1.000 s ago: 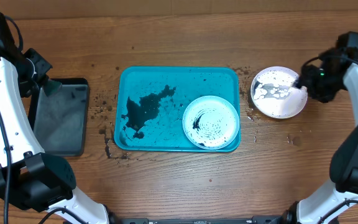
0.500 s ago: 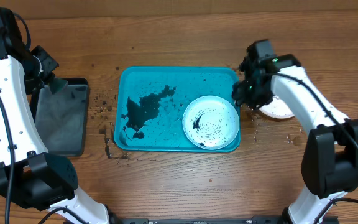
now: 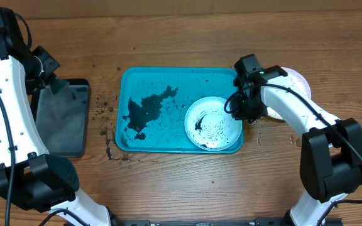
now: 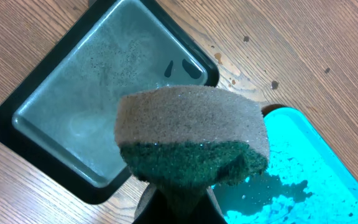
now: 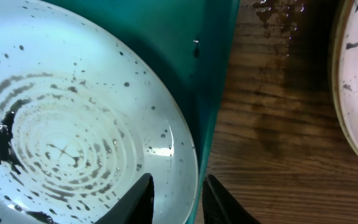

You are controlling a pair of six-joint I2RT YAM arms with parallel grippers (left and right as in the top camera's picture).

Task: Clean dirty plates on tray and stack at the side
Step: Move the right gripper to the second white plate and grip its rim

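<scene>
- Tray (image 3: pixel 168 78): turquoise, rectangular, rounded corners, raised rim. It is lying flat at mid-table (image 3: pixel 187 182) and carrying a black grime puddle (image 3: pixel 144 112) in its left half, with specks scattered around it.
- White plate (image 3: pixel 213 123): round, shallow. It is sitting in the tray's right near corner, showing ringed grey smears and a black blot.
- White plate (image 3: pixel 296 81): is resting on the wood just right of the tray, largely hidden, dark-streaked.

A brown wooden table (image 3: pixel 187 37) fills every view — grain running lengthwise, evenly lit, scattered dark specks (image 3: pixel 104 109) marking its boards.
</scene>
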